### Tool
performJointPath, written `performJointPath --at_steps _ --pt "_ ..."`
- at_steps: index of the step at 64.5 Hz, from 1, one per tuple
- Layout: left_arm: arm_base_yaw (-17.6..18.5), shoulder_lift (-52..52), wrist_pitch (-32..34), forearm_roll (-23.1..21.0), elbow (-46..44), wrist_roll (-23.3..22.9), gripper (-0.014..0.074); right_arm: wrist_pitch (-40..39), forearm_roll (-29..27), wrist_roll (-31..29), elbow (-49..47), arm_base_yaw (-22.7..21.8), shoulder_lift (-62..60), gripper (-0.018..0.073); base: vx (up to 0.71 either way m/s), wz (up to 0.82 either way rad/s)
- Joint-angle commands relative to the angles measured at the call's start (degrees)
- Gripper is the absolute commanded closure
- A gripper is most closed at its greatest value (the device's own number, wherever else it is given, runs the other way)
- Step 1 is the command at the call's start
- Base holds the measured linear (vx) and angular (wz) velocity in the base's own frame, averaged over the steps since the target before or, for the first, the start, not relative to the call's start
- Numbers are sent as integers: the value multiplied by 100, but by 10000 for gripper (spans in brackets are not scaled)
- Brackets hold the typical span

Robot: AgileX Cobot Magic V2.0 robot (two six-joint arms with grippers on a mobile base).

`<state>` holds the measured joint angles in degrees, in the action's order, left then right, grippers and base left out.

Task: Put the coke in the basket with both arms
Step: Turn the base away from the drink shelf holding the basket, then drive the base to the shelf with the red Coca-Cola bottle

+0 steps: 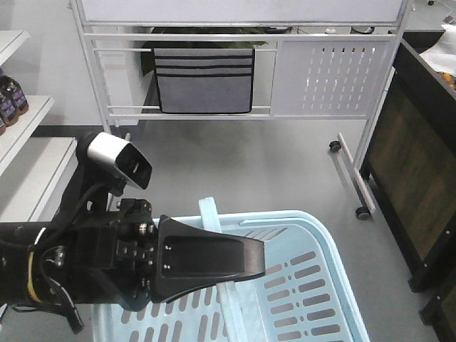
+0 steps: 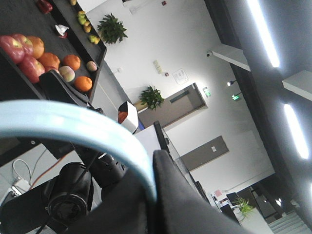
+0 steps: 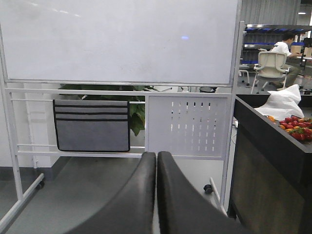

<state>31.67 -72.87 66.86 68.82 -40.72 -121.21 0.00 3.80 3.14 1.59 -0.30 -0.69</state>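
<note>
1 light blue slotted plastic basket (image 1: 313,285) sitting low in front | broad black left gripper (image 1: 256,258) clamping its 1 light blue swinging handle (image 1: 212,214) | right gripper (image 3: 156,155) pressing its jaws together

On my front view the basket (image 1: 285,216) runs off the frame at 6 o'clock. The left jaws, clamped on its handle (image 1: 211,214), cover the handle's top and the rim beneath. From the left wrist the handle is blurred and cut at 9 o'clock. The right jaws are cropped at 6 o'clock. The red fruit (image 3: 292,127) at 3 o'clock is too small to name.
</note>
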Motion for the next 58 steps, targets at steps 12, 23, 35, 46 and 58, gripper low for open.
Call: performJointPath --at_steps 12,23,35,46,58 --pt "2 170 1208 -450 -119 -6 603 -407 51 -12 86 -17 -85 564 28 3" --pt "2 170 1208 -450 -119 -6 603 -407 51 -12 86 -17 -85 564 29 4" --pt "2 170 1208 -450 -119 -6 603 -407 51 -12 86 -17 -85 564 29 4" --pt "2 170 1208 -450 -119 -6 603 -407 51 -12 86 -17 -85 564 29 4" --pt "2 170 1208 -450 -119 -6 603 -407 51 -12 86 -17 -85 564 28 5"
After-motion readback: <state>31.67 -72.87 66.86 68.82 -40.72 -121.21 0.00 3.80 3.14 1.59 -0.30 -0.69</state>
